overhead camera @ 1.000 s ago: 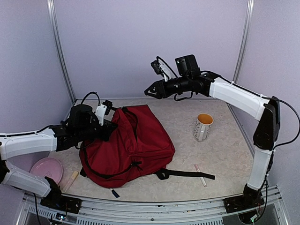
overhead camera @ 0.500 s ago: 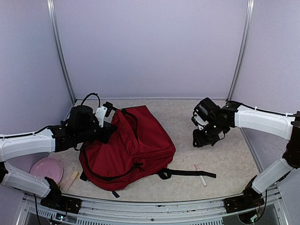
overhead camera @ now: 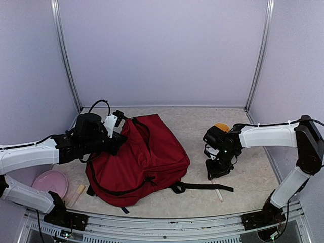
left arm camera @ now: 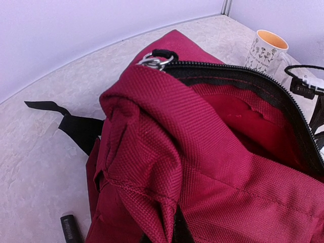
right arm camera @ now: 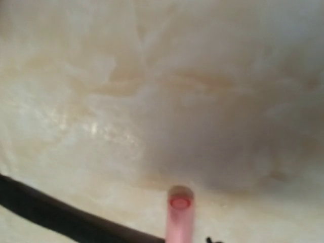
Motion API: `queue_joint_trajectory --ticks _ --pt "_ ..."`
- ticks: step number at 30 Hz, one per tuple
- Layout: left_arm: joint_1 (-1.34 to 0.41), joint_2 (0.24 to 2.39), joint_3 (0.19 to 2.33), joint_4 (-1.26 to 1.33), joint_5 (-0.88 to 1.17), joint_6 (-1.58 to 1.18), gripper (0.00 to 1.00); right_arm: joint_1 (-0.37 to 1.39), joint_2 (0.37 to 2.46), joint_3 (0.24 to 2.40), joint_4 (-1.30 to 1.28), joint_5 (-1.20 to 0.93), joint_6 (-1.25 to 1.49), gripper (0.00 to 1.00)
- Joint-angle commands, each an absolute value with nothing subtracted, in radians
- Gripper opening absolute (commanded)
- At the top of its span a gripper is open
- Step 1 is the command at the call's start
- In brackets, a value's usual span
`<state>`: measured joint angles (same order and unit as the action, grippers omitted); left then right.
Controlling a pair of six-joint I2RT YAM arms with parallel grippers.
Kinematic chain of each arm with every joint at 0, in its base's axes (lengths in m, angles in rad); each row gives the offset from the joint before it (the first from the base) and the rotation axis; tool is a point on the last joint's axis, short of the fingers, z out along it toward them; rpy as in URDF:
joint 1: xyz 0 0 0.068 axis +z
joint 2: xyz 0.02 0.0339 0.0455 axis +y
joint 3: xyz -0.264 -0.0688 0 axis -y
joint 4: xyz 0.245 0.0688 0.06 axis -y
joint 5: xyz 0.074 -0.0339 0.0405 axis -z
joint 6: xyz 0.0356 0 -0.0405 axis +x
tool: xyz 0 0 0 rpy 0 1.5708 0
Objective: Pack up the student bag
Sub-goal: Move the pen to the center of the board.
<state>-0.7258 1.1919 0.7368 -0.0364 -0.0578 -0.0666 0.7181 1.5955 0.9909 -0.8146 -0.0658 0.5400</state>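
**Check:** Nearest first. What lies by your right claw?

**Me:** Right claw (overhead camera: 212, 173) points down at the table (overhead camera: 243, 167), a mottled beige, stone-like top. Just under its tip is a slim, translucent pink tube (overhead camera: 219, 193), its round end towards my wrist camera. A flat black webbing strap (overhead camera: 200, 187) reaches the tube; touching or crossing it, I cannot tell. The fingers are outside my camera, so I cannot tell whether they stand apart or together.

**Check:** Left claw?

**Me:** Left claw (overhead camera: 116, 140) is pinched together on the student bag (overhead camera: 147, 157), at its zip rim. The fabric is coarse-woven and dark red, bunched in folds right at the claw. The mouth gapes, showing black zip teeth and a metal puller (left arm camera: 154, 61). The bag lies on the table between my two claws. Beyond the right claw stands a white mug (left arm camera: 266, 50), orange inside, with line-drawn flowers.

**Check:** Change from a second ago?

**Me:** My right arm was high near the back wall. It is now down over the tube and hides most of the mug. Left claw and bag are unmoved.
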Motion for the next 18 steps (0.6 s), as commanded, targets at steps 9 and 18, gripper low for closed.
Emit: queue_joint_trajectory --ticks 9,18 --pt "-0.736 1.159 0.781 0.012 -0.049 -0.036 0.00 0.745 1.698 0.926 -0.815 -0.029 0.549 0.20" --pt "-0.736 1.161 0.782 0.013 -0.048 -0.034 0.00 0.746 1.756 1.061 -0.714 0.075 0.450 0.00"
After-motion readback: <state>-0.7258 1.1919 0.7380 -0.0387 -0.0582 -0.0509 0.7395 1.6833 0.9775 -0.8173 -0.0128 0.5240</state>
